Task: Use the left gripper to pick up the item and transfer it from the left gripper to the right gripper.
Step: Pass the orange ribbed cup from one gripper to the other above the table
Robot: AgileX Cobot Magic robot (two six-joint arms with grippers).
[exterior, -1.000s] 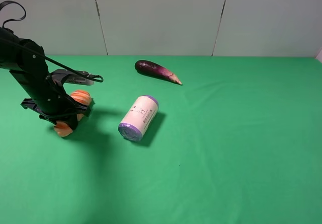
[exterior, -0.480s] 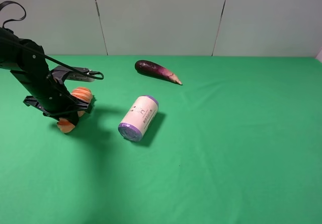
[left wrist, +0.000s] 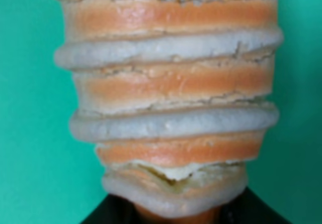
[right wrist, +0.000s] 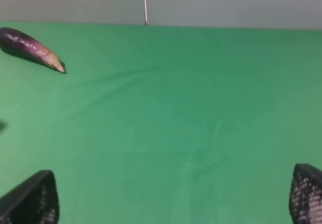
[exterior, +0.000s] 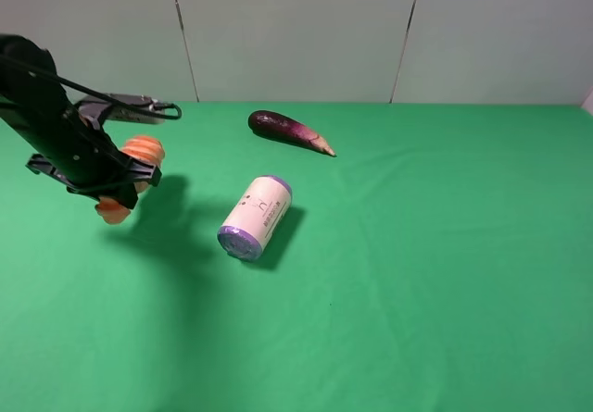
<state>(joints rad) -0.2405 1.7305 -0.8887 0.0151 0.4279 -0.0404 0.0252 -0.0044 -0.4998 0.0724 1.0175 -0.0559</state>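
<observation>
The orange roll with cream ribs [exterior: 141,149] is held in my left gripper [exterior: 122,182], which is shut on its middle and holds it above the green cloth, at the far left of the high view. Both ends of the roll stick out past the black jaw. In the left wrist view the roll [left wrist: 168,108] fills the frame, and only a dark bit of the gripper [left wrist: 171,218] shows beneath it. My right gripper [right wrist: 168,194] is open and empty over bare cloth, with its mesh fingertips [right wrist: 30,199] far apart. It is out of the high view.
A white cylinder with purple ends [exterior: 256,217] lies right of the left gripper. A dark purple eggplant [exterior: 289,131] lies near the back edge and also shows in the right wrist view [right wrist: 30,48]. A grey panelled wall [exterior: 296,32] stands behind the green cloth [exterior: 435,264].
My left gripper has risen and drifted left with the orange roll in it. The roll's shadow now lies apart from it on the cloth. The cylinder and eggplant have not moved.
</observation>
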